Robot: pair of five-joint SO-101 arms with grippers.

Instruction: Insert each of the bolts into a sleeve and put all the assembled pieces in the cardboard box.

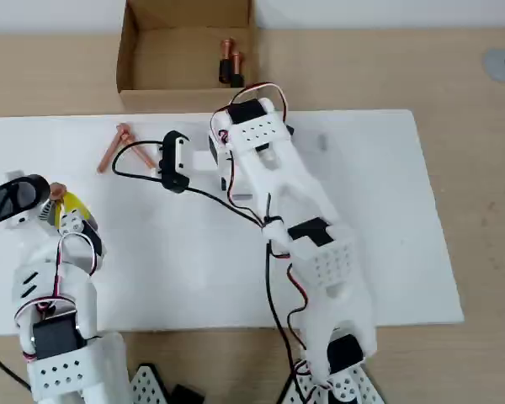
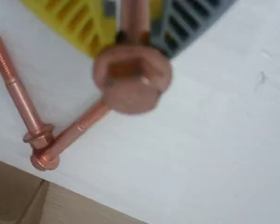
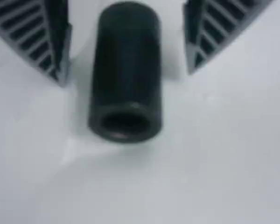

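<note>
Working from the largest thing down, I have the wooden counter (image 1: 480,168) under a white mat (image 1: 387,252). The cardboard box (image 1: 177,63) sits beyond the mat's far edge, with two assembled pieces (image 1: 231,63) lying inside it. My right arm (image 1: 295,202) is stretched long across the mat toward the box side, wrist tipped down. My left arm (image 1: 59,303) is folded up close to its base at the mat's near corner. My right fingers (image 3: 32,32) are spread wide, one on each side of a black sleeve (image 3: 126,70). The sleeve lies flat on the mat with its bore facing my wrist camera, and neither finger touches it. My left fingers (image 2: 70,18) are clamped on the shank of a copper bolt (image 2: 133,79), just behind its flanged head. I cannot tell how much thread sticks out past them. Two loose bolts (image 1: 114,148) wait on the mat near the box, heads touching and shanks splayed apart. As I judge it, the step in hand is taking the sleeve. I should close squarely on its middle so it cannot roll or squirt out. I should also keep both ends clear and lift it level, so the bore can then meet the bolt's tip in line.
</note>
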